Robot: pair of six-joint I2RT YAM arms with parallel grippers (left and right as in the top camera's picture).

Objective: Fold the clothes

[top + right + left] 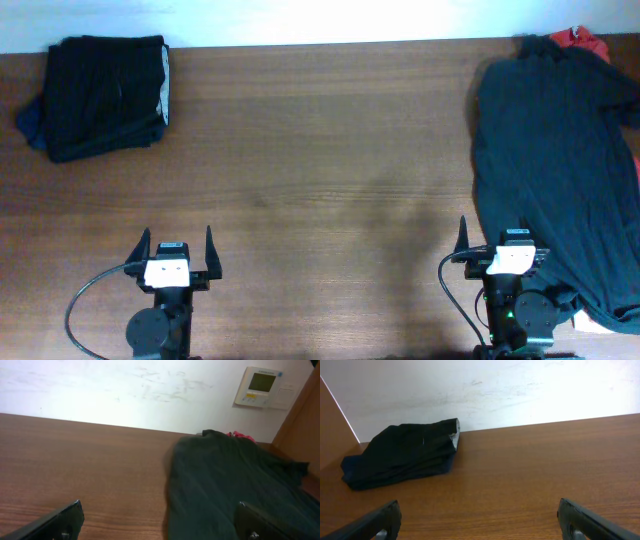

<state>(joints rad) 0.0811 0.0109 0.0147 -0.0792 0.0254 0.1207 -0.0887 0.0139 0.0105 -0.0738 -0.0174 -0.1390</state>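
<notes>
Left gripper [477,510] and right gripper [159,522] hold fingers wide, empty; the charcoal T-shirt [550,150] lies spread, rumpled, unfolded.

- The left arm [160,322] sits low on its base, wrist level, with the left gripper [178,234] pointing straight ahead.
- Its jaws stand spread wide and hold nothing; from the wrist, the two dark fingers [376,522] sit in opposite bottom corners.
- The right arm [518,305] matches that pose, and the right gripper [497,236] is just as wide and empty.
- A cable [78,305] loops out beside the left arm.
</notes>
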